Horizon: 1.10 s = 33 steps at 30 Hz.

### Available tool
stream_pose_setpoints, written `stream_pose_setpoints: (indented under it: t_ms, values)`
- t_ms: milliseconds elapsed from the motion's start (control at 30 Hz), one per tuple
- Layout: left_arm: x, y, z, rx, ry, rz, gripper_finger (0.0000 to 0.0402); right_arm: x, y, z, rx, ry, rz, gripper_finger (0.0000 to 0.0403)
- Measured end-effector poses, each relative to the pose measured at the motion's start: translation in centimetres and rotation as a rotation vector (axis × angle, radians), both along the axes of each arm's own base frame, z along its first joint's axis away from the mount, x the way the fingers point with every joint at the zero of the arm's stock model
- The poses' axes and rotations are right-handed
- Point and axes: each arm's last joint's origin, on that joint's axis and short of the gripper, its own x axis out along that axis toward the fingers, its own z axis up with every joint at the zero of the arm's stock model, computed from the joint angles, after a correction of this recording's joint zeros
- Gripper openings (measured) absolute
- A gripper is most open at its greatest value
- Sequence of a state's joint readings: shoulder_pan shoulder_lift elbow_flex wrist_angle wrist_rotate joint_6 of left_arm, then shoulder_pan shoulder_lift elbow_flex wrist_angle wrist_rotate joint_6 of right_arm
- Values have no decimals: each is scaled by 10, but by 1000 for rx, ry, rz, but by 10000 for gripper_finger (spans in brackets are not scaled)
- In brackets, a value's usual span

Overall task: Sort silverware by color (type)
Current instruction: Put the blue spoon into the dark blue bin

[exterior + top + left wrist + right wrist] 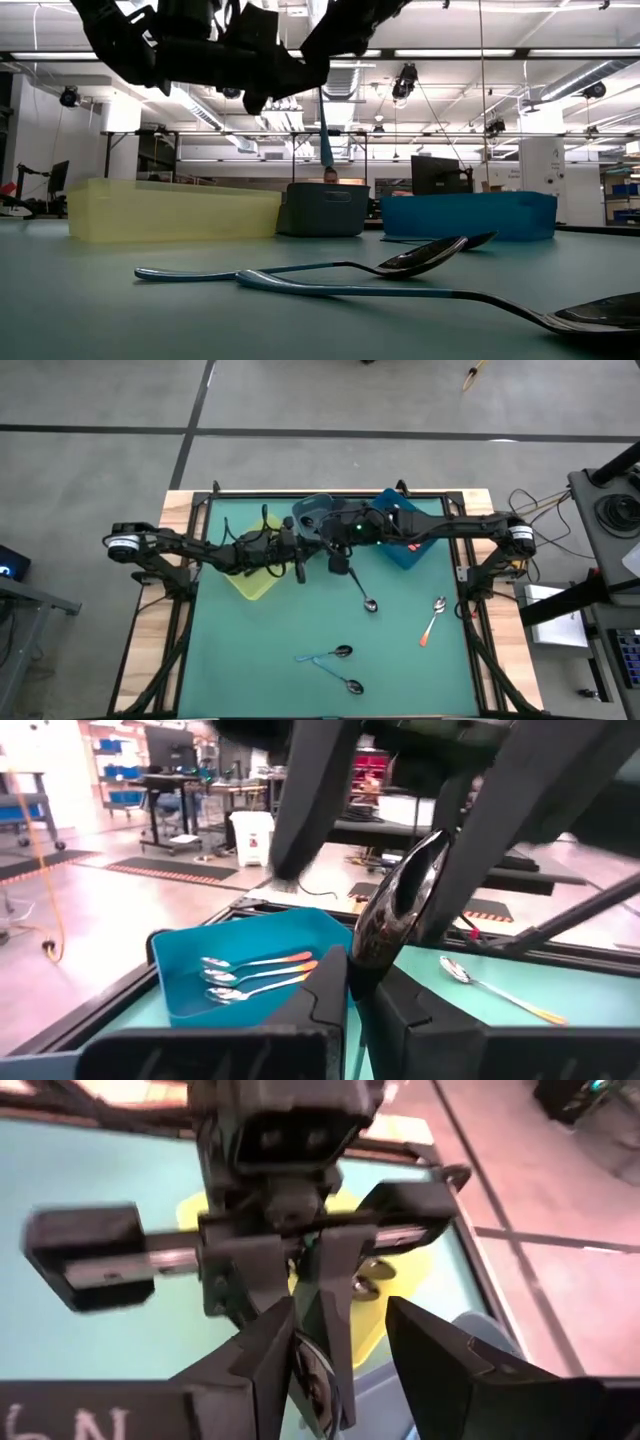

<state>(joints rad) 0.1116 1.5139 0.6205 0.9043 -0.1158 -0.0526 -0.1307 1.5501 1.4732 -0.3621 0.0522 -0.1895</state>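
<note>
My left gripper (362, 1005) is shut on a spoon (398, 905) above the table's far middle, near the grey-blue bin (315, 510). The shiny bowl stands up past its fingers, and the light blue handle (326, 130) hangs down over that bin. My right gripper (350, 1365) faces it, open, one finger on each side of the bowl (312, 1375). On the table lie a black-handled spoon (362, 592), an orange-handled spoon (432, 622) and two light blue spoons (328, 655) (342, 682). Three orange spoons (258, 975) lie in the blue bin (190, 995). My left gripper pinches the spoon between its two fingers at the neck just below the bowl (362, 970). The spoon is lifted clear and roughly upright, bowl above the fingers and handle hanging below. My right gripper's finger (272, 1370) stands close against the bowl; I cannot tell whether it touches.
The yellow bin (255, 572) sits under my left arm, the blue bin (405, 540) under my right arm, the grey-blue bin between them at the far edge. The loose spoons lie on the green mat's near right half. Black frame rails (470, 610) border the mat.
</note>
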Motion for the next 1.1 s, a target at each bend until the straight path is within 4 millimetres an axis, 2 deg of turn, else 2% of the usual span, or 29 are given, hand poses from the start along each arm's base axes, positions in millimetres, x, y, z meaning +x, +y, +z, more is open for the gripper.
stream_pose_setpoints:
  t_ms: [267, 433, 567, 767, 933, 1100]
  values:
    - [-2, 3, 0, -6, 2, 72, 0, -14, 0, 22, -13, -68, -45, 140]
    - [-6, 8, 7, -3, -25, 172, 0, -22, 3, 23, -4, -65, -50, 137]
    - [-13, 11, 22, 9, -81, 216, 0, -26, 5, 14, -14, -30, -117, 136]
    - [-27, 17, 44, 14, -162, 319, 0, -24, 14, -12, -82, -38, -236, 134]
    - [-30, 17, 49, 13, -186, 338, 0, -7, 22, -33, -144, -234, -304, 128]
    - [-29, 17, 49, 17, -193, 338, 0, 8, 21, -51, -172, -368, -368, 123]
